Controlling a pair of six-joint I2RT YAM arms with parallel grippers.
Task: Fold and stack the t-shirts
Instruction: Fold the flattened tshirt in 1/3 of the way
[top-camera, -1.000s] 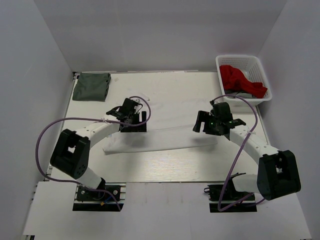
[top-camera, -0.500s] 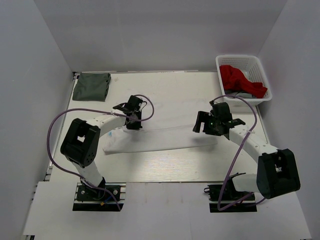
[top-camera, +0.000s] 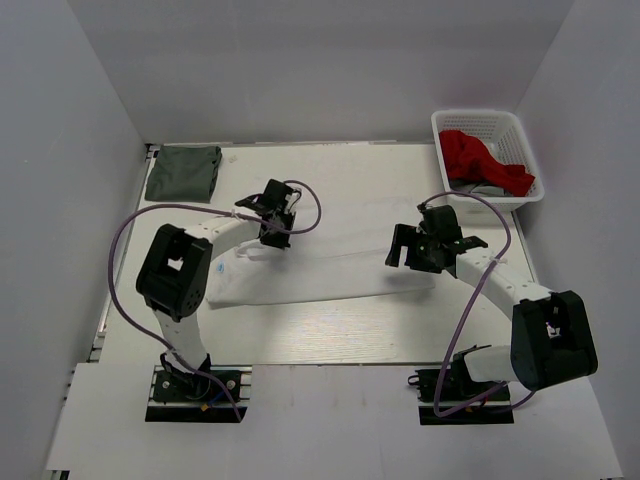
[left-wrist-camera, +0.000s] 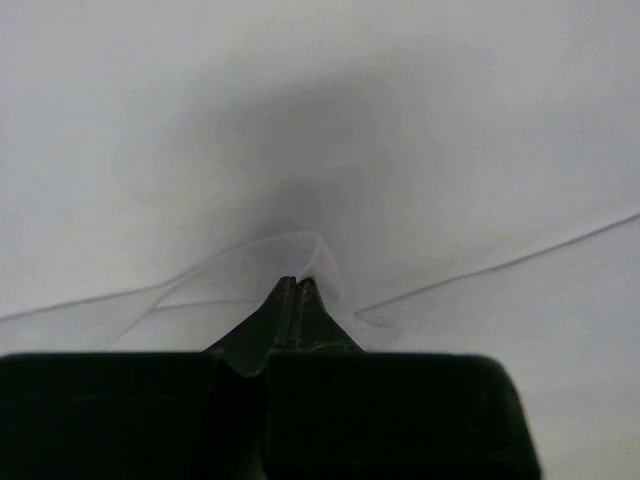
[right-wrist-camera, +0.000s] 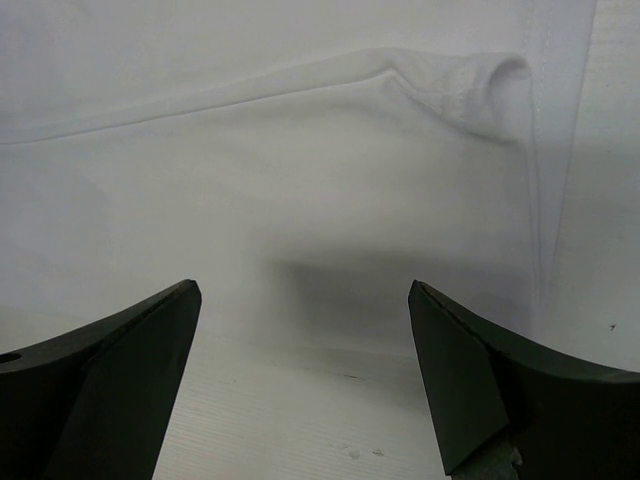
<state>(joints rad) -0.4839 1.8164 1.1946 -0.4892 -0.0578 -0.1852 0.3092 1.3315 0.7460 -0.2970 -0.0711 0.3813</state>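
The dark grey-green t-shirt (top-camera: 183, 172) lies folded, well to the left of and beyond the left pincer (top-camera: 272, 230), so one shirt looks done. The white t-shirt (top-camera: 320, 280) is only partly folded: a long narrow band across the bench (top-camera: 350, 335), reaching from the left pincer to the right pincer (top-camera: 425, 250). The left pincer is closed tight, nipping a small raised pleat of the white cloth at its tips. The right pincer gapes fully and holds nothing, poised over the band's smooth right end, where a hemmed edge curls just ahead. Left to do, I judge: shorten the band and stack it.
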